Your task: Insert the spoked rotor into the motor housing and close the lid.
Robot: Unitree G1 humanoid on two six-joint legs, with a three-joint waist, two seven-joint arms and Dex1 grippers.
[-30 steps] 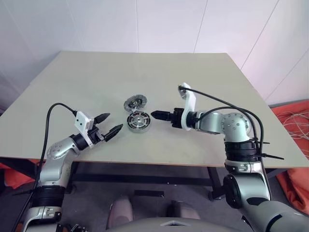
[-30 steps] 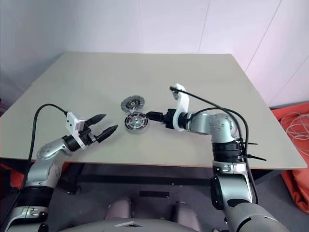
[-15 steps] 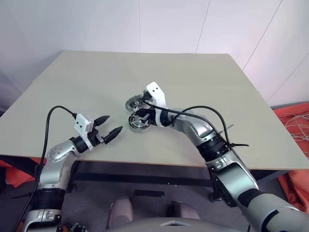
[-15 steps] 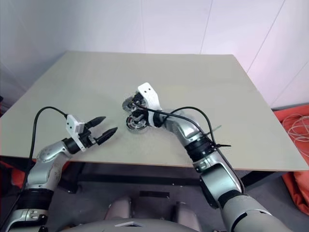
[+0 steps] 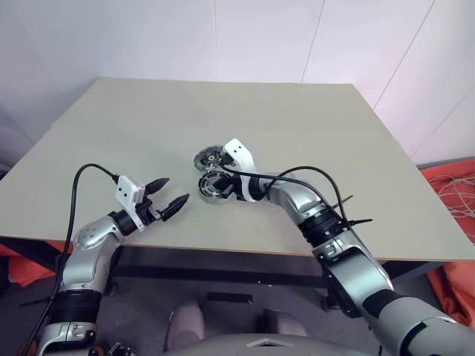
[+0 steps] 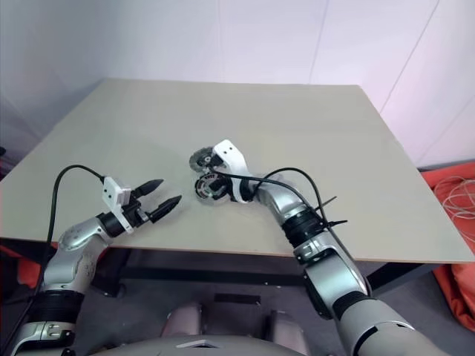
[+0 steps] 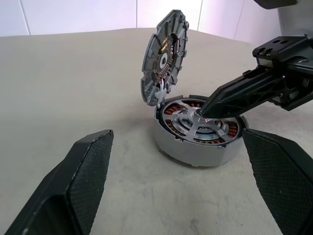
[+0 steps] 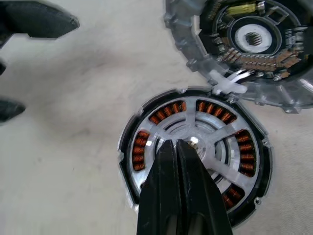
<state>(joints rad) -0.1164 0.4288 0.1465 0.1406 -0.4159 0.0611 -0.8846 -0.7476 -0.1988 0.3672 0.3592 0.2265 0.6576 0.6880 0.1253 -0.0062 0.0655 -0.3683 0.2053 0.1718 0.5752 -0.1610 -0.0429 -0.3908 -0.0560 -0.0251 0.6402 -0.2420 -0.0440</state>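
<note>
**Right gripper tip on the rotor hub, lid standing open**

The housing sits on the table near its middle; the rotor lies inside it, silver spokes over the copper windings. The lid stands tilted up at the housing's far edge, joined to it by a white link, inner face toward the left wrist camera. The right gripper is clenched, both fingers pressed together with nothing between them; its tip is at the rotor's centre hub, seemingly touching it. The left gripper hovers over the table's near left part, apart from the housing, fingers spread wide and empty, pointing toward the housing.
</note>
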